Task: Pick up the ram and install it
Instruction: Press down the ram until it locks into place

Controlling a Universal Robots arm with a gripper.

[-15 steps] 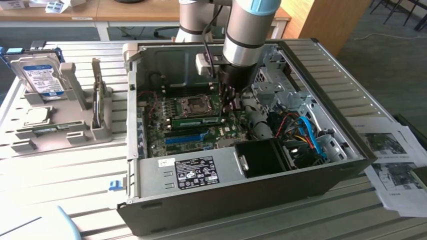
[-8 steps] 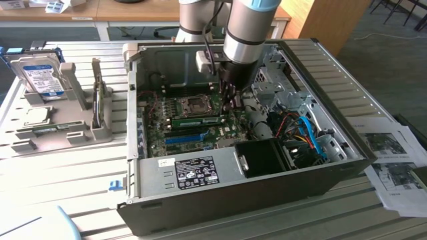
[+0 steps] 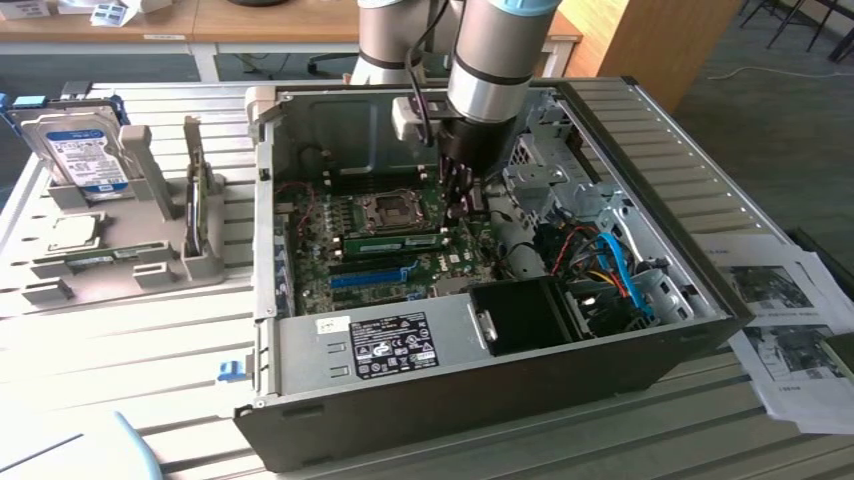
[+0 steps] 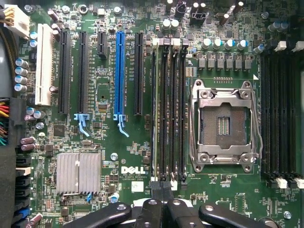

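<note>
Hovering inside case, gripper [image 4: 162, 190] fingers pressed together, nothing between them. Just past fingertips, at exterior view's centre, ram [image 3: 395, 241] lies seated in slot on motherboard [image 3: 350, 268]. Judged light, stiff, fragile; best pinched by long edges, away from chips. Arm [image 3: 491, 62] descends near vertical from frame top, wrist pointing down.

White "DELL" lettering stands on the green motherboard [image 4: 142, 142], just beside the ribbed silver heatsink [image 4: 78, 173]. Finer white print runs under that logo, too small to read. The black label [image 3: 387, 337] on the power supply housing [image 3: 334, 355] carries white markings that cannot be made out.
</note>
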